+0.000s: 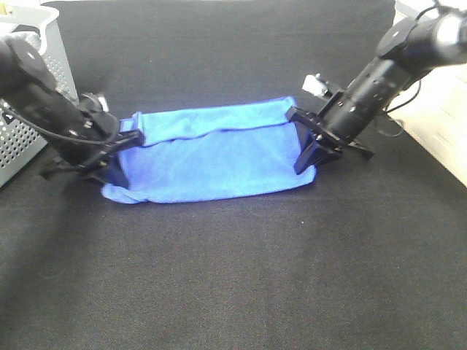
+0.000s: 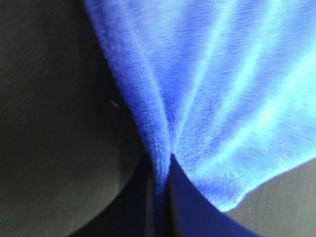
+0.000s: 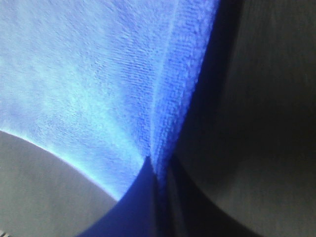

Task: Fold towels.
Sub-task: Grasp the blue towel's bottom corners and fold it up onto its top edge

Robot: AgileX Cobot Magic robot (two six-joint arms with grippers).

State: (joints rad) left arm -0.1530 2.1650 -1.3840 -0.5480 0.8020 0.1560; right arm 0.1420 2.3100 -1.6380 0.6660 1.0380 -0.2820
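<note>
- The left hand (image 1: 124,157) is closed tight on the left end of the blue towel (image 1: 219,157). In the left wrist view its two dark fingers (image 2: 192,212) meet with only cloth between them, and creases fan out from the pinch.
- The right hand (image 1: 303,142) is closed the same way on the towel's right end. In the right wrist view the stitched edge of the cloth runs straight down into the nip of its fingers (image 3: 133,207).
- Both hands sit low, right down at the black worktop (image 1: 233,277), each arm slanting in from its own side. I cannot tell whether the fingertips touch the surface.
- The towel is stretched between the two hands, long side running left to right. It lies in the far half of the worktop, about midway between the left and right edges.
- Along its far side a band of cloth is doubled over, with a wavy fold line from one hand to the other. The near edge curves down and rests on the worktop, sagging a little toward the front near the left hand.
- The near half of the worktop is bare black fabric.
- At the far left corner stands a pale perforated basket (image 1: 55,51), just behind the left arm and apart from the towel.
- Beyond the right edge of the worktop there is a light-coloured surface, too washed out to make out.
</note>
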